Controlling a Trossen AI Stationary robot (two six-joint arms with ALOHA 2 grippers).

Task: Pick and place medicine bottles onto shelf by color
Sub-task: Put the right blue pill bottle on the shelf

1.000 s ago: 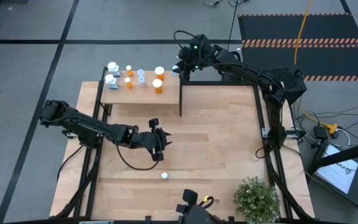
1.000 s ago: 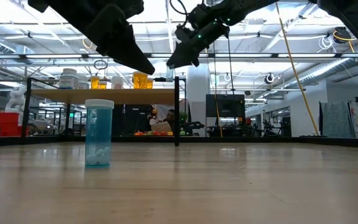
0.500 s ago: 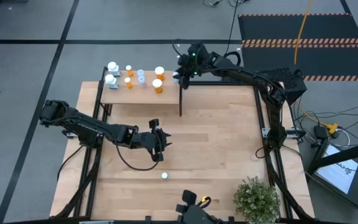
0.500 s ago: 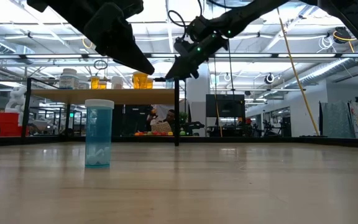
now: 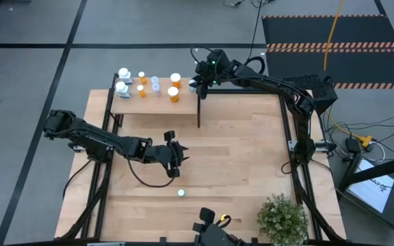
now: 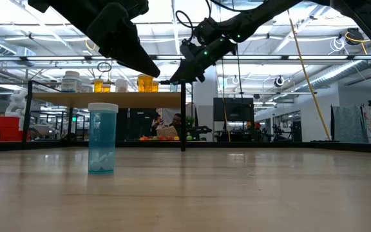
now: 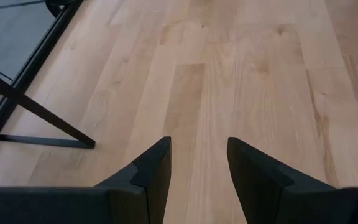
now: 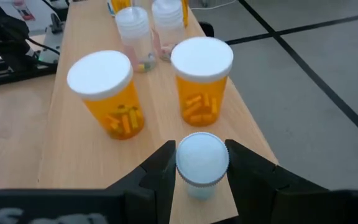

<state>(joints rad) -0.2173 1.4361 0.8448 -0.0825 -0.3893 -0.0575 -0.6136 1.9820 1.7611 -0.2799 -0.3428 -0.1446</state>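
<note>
Both right jaws against bluish bottle (image 8: 202,163)

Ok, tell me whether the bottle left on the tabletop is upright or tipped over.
Upright. In the low view the bluish bottle stands on its base on the tabletop, white cap on top, pills settled at the bottom.

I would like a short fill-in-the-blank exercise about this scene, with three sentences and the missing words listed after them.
1. The right gripper holds a small bottle with a ____ cap above the end of the shelf.
2. The two big bottles nearest that gripper are ____ in colour.
3. The left gripper hangs over the bare tabletop, holding ____.

Missing words: white; orange; nothing
</note>
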